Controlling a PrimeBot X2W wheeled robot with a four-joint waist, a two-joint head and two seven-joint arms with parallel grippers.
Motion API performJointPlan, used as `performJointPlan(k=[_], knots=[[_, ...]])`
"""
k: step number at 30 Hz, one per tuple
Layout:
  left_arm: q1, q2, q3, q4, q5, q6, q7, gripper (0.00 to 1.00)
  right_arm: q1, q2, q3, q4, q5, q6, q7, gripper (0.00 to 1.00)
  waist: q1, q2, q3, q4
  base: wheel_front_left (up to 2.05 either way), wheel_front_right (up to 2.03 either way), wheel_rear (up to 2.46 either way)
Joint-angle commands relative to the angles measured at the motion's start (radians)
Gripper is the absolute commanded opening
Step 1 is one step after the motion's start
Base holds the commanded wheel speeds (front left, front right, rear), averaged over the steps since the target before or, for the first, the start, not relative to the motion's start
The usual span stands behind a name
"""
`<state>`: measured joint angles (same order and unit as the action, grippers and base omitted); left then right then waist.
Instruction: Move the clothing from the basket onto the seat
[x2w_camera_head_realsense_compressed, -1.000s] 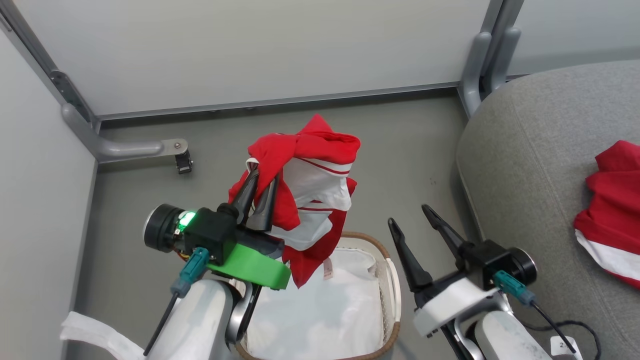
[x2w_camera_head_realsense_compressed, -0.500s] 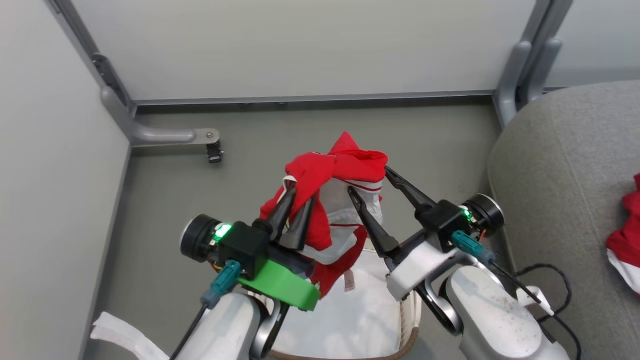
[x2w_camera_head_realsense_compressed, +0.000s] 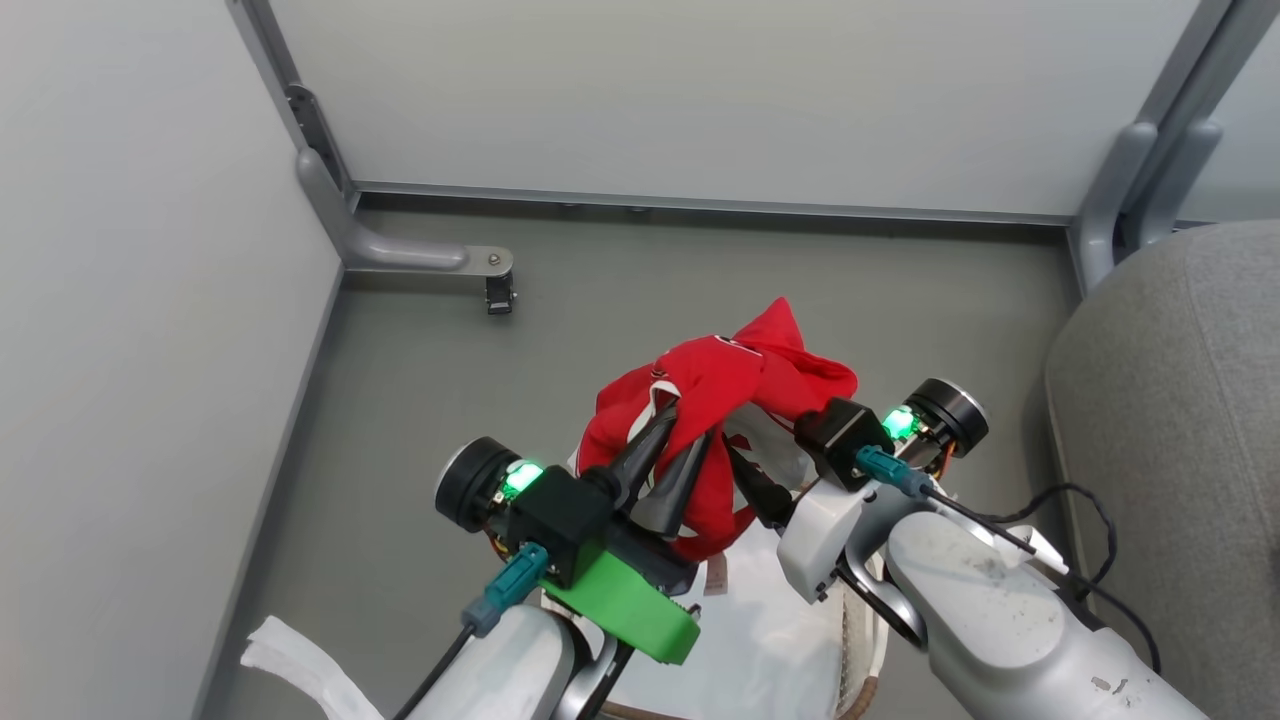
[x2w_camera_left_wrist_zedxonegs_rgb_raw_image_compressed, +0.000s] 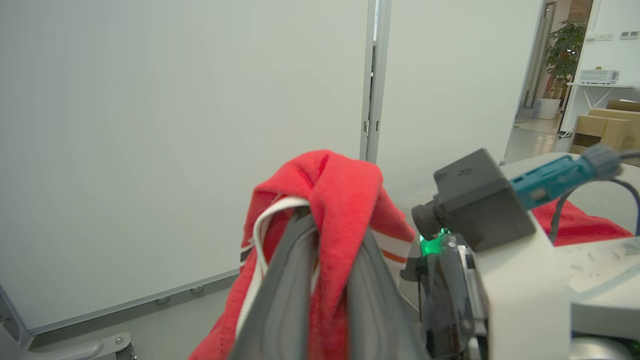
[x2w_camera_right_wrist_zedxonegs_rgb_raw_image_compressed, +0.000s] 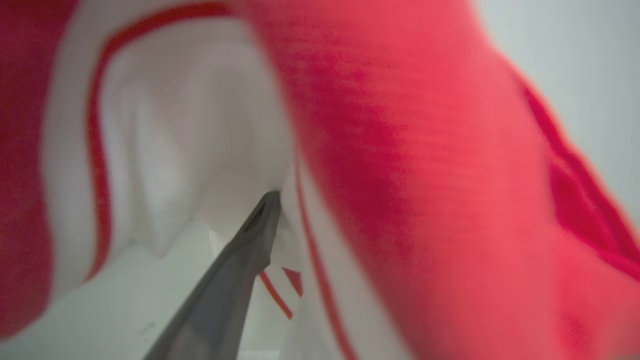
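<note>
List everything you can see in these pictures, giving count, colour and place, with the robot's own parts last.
clothing: one, red with white bands, bunched above the basket
second red piece: one, lying on the seat
basket: one, white with brown rim, on the floor
sheet: one, white, inside the basket
seat: one, grey, at the right
partition panels: several, white, behind and at the left
metal foot: one, grey, on the floor by the corner
cloth strip: one, white, floor at lower left
left gripper: one, dark fingers, shut on the clothing
right gripper: one, dark fingers, pushed into the clothing, grip unclear
</note>
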<state>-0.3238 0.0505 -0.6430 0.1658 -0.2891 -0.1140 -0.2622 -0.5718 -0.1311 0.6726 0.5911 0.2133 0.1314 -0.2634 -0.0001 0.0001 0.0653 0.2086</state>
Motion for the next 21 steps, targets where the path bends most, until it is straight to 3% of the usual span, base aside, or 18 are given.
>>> performJointPlan(k=[1, 2, 3, 10, 11, 12, 13, 21], knots=[[-0.018, 0.001, -0.001, -0.002, -0.004, -0.003, -0.004, 0.00, -0.010, -0.006, 0.008, 0.017, 0.014, -0.001, -0.002, 0.88, 0.0001, -0.0001, -0.003, 0.011, 0.00, 0.00, 0.00], [-0.016, 0.001, -0.003, 0.000, -0.007, -0.003, -0.004, 0.00, -0.014, -0.007, 0.005, 0.018, 0.020, -0.001, -0.002, 0.38, 0.0001, -0.0001, -0.003, 0.013, 0.00, 0.00, 0.00], [-0.012, 0.001, -0.002, 0.002, -0.008, -0.002, -0.004, 0.00, -0.016, -0.005, -0.002, 0.020, 0.028, -0.001, -0.002, 0.00, 0.0001, -0.0001, -0.002, 0.014, 0.00, 0.00, 0.00], [0.011, 0.001, 0.039, 0.008, 0.008, 0.017, -0.004, 0.00, 0.033, -0.004, -0.062, -0.011, 0.020, -0.001, -0.002, 0.00, 0.0001, -0.0001, 0.012, -0.027, 0.00, 0.00, 0.00], [0.015, 0.001, 0.049, 0.007, 0.012, 0.019, -0.004, 0.10, 0.038, -0.005, -0.080, -0.023, 0.015, -0.001, -0.002, 0.00, 0.0001, -0.0001, 0.015, -0.042, 0.00, 0.00, 0.00], [0.021, 0.001, 0.057, 0.006, 0.010, 0.020, -0.004, 0.27, 0.045, -0.004, -0.096, -0.033, 0.011, -0.001, -0.002, 0.00, 0.0001, -0.0001, 0.017, -0.057, 0.00, 0.00, 0.00], [0.027, 0.002, 0.063, 0.007, 0.005, 0.024, -0.004, 1.00, 0.059, -0.004, -0.117, -0.044, 0.009, -0.001, -0.002, 0.00, 0.0001, -0.0001, 0.019, -0.075, 0.00, 0.00, 0.00], [0.045, 0.001, 0.099, 0.024, 0.030, 0.019, -0.004, 1.00, 0.137, -0.011, -0.254, -0.137, -0.030, -0.001, -0.002, 0.00, 0.0001, -0.0001, 0.046, -0.263, 0.00, 0.00, 0.00]])
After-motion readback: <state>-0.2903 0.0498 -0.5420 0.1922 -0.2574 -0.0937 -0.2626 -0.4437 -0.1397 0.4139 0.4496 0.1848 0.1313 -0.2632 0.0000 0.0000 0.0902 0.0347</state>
